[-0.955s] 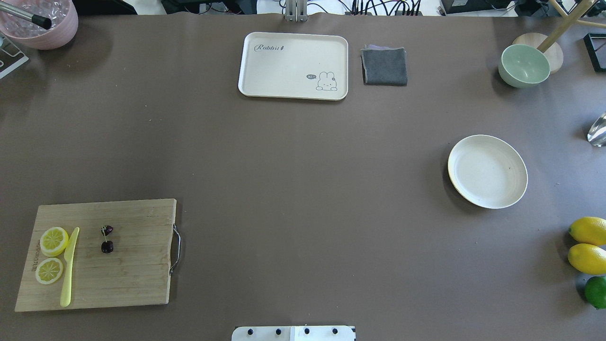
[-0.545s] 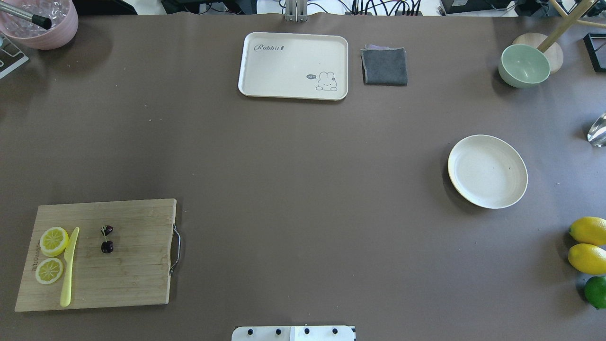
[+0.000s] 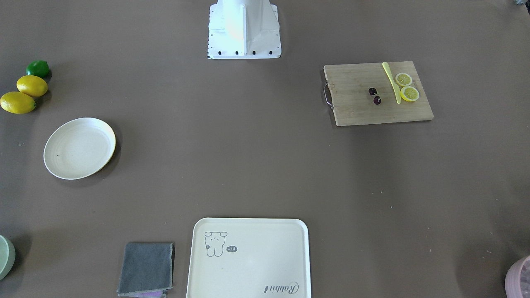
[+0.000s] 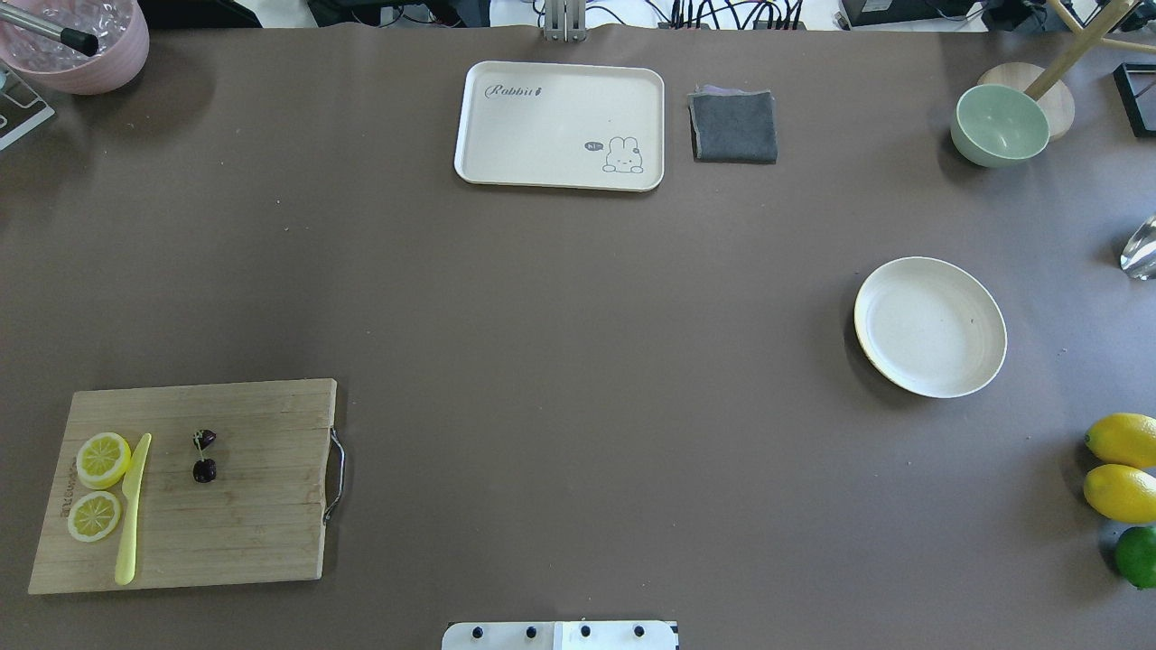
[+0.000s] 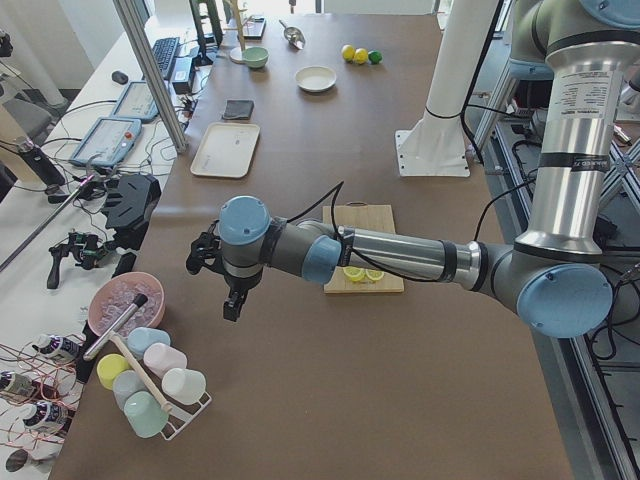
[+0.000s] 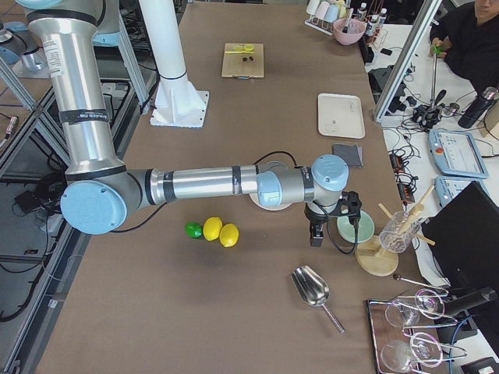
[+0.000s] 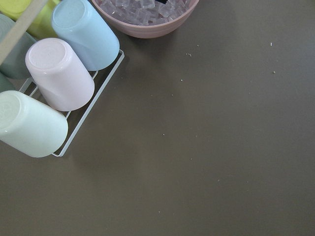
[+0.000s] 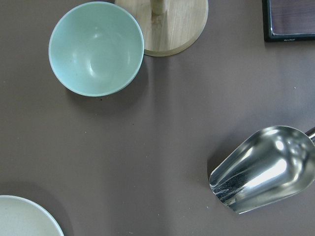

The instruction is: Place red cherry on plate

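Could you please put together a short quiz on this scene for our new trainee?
1. Multiple choice: what does the red cherry rest on? A) rabbit tray B) wooden cutting board C) grey cloth.
2. True or false: the plate holds no fruit.
3. Fill in: on the board, the yellow knife lies between the cherry and the two ____.
Key: 1 B; 2 true; 3 lemon slices.

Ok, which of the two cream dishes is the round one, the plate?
The plate on the robot's right, empty, near the lemons. The other, the tray beside the grey cloth, is rectangular with a rabbit drawing.
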